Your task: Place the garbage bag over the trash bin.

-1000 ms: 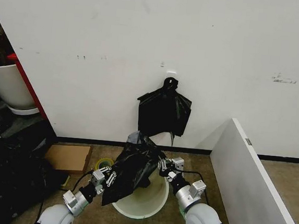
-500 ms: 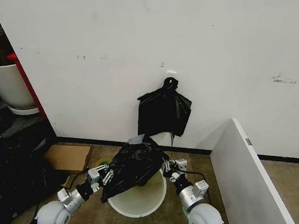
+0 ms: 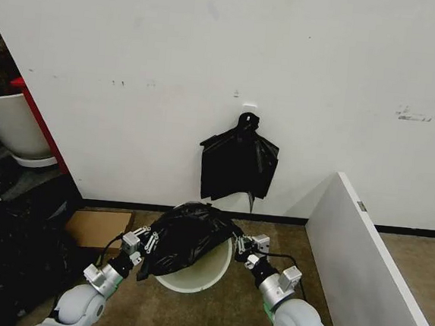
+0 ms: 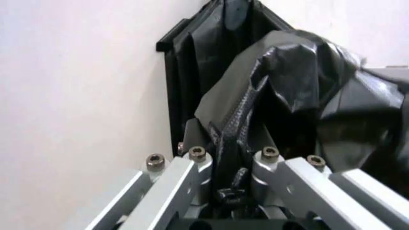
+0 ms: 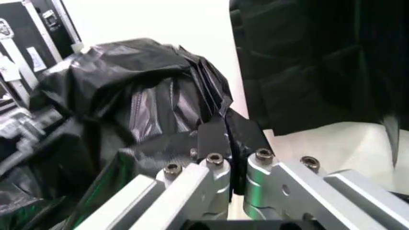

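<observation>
Both grippers, left (image 3: pixel 141 242) and right (image 3: pixel 241 244), are clenching the bag (image 3: pixel 187 236), stretching it across the bin (image 3: pixel 192 277). The far rim is getting covered; the near rim is lying bare.

No legible text, label, brand, number or sign anywhere: wall, bags, bin, boxes all unmarked.

I log: scuffed white wall (image 3: pixel 211 56), black baseboard (image 3: pixel 417 232), brown carpet floor (image 3: pixel 219 316), white partition panel (image 3: pixel 368 268), cardboard box (image 3: pixel 99 228), big white pot (image 3: pixel 7 123).
</observation>
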### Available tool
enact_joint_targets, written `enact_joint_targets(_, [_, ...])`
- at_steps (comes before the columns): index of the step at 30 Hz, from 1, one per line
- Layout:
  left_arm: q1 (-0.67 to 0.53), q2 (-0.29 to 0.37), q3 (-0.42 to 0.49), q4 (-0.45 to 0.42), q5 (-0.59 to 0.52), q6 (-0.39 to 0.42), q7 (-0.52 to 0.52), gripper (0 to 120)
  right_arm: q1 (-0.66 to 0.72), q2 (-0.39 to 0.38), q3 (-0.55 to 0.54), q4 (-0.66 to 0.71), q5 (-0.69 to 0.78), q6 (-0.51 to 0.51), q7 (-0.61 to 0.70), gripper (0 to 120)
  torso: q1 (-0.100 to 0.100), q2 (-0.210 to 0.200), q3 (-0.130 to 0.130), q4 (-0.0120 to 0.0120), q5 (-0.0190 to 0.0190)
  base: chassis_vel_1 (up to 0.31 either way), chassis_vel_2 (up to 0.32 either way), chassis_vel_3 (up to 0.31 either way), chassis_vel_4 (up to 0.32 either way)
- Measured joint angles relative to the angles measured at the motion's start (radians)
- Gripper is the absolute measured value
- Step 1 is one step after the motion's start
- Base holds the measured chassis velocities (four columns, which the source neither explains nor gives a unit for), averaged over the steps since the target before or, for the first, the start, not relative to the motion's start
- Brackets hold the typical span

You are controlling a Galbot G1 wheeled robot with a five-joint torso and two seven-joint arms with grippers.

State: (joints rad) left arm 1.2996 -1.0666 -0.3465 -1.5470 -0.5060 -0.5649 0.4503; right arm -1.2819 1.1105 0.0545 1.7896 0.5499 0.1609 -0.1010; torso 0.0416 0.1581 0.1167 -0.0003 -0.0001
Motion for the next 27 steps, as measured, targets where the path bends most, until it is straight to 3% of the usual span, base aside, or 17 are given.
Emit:
enact_joint_targets(5, [-0.009, 0.017, -0.012, -0.008, -0.058, 0.018, 0.078, 5, 0.026, 0.014, 0.023, -0.066, 0.007, 0.012, -0.003, 0, 0.000, 0.000, 0.000, 0.0000, 0.0000, 0.000, 0.000, 0.000, 0.000])
enact_joint_targets(13, [-0.013, 0.026, -0.035, 0.001, -0.065, 0.020, 0.135, 5, 0.029, 0.015, 0.041, -0.088, 0.028, 0.014, -0.011, 0, 0.000, 0.000, 0.000, 0.0002, 0.0001, 0.000, 0.000, 0.000, 0.000])
enact_joint_targets(22, [-0.017, 0.009, -0.036, -0.006, -0.052, 0.019, 0.031, 5, 0.019, 0.016, 0.036, -0.093, 0.008, 0.057, -0.046, 0, 0.000, 0.000, 0.000, 0.0001, 0.0001, 0.000, 0.000, 0.000, 0.000])
enact_joint_targets(23, [-0.016, 0.006, -0.035, -0.011, -0.050, 0.021, 0.019, 5, 0.016, 0.017, 0.034, -0.087, -0.001, 0.057, -0.038, 5, 0.000, 0.000, 0.000, 0.0001, 0.0001, 0.000, 0.000, 0.000, 0.000])
enact_joint_targets(26, [-0.014, -0.003, -0.031, -0.029, -0.048, 0.034, -0.017, 5, 0.000, 0.021, 0.015, -0.034, -0.031, -0.004, 0.129, 18, 0.000, 0.000, 0.000, 0.0001, 0.0002, 0.000, 0.000, 0.000, 0.000])
enact_joint_targets(27, [-0.014, -0.003, -0.031, -0.029, -0.048, 0.034, -0.017, 5, 0.000, 0.021, 0.015, -0.034, -0.031, -0.004, 0.129, 18, 0.000, 0.000, 0.000, 0.0001, 0.0002, 0.000, 0.000, 0.000, 0.000])
